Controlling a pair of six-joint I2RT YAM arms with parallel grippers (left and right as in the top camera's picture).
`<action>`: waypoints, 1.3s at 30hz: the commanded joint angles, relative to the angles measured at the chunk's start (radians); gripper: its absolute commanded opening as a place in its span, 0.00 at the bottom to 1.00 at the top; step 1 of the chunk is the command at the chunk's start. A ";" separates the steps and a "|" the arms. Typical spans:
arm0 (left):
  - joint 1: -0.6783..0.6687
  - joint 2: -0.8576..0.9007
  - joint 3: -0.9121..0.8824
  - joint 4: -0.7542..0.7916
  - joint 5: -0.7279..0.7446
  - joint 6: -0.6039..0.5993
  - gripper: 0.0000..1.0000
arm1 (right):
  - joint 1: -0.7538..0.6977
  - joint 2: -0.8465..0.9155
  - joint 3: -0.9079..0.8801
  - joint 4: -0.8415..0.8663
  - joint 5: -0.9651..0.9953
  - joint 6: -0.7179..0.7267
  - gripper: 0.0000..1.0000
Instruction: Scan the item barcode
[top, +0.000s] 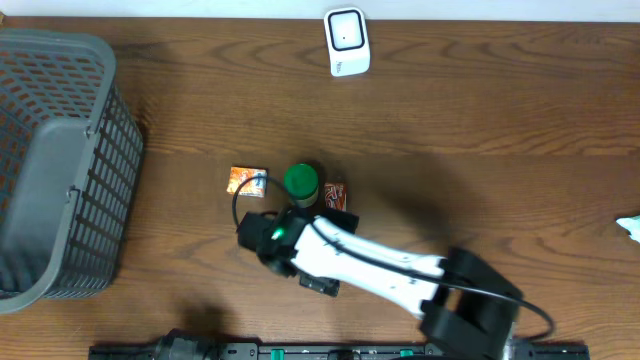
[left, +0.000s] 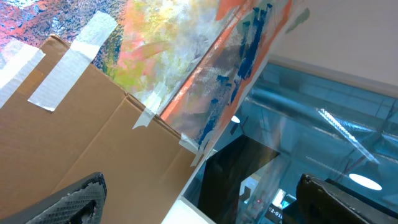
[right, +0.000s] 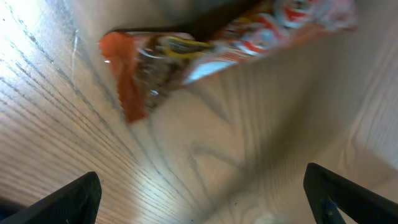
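Three small items lie mid-table in the overhead view: an orange packet (top: 247, 181), a green-lidded can (top: 300, 180) and a red-orange packet (top: 333, 194). The white barcode scanner (top: 346, 42) stands at the far edge. My right gripper (top: 292, 242) hovers just in front of the items. In its wrist view the right gripper (right: 199, 199) is open, with bare wood between its fingers (right: 68, 202). An orange packet (right: 205, 50) lies ahead of them, untouched; I cannot tell which of the two it is. My left gripper (left: 205, 205) is open and empty, aimed away from the table.
A grey mesh basket (top: 60, 170) fills the table's left side. A white object (top: 630, 228) pokes in at the right edge. The left wrist view shows a taped cardboard box (left: 81, 137), a painted sheet (left: 205, 56) and a window.
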 joint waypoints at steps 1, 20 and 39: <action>0.000 -0.008 -0.001 0.004 -0.006 0.018 0.98 | 0.039 0.068 -0.013 0.000 0.060 -0.009 0.99; 0.000 -0.008 -0.001 0.004 -0.006 0.018 0.98 | 0.080 0.153 -0.013 0.058 0.153 0.020 0.90; 0.000 -0.008 -0.001 0.004 -0.006 0.018 0.98 | 0.081 0.192 0.080 0.019 0.195 0.047 0.01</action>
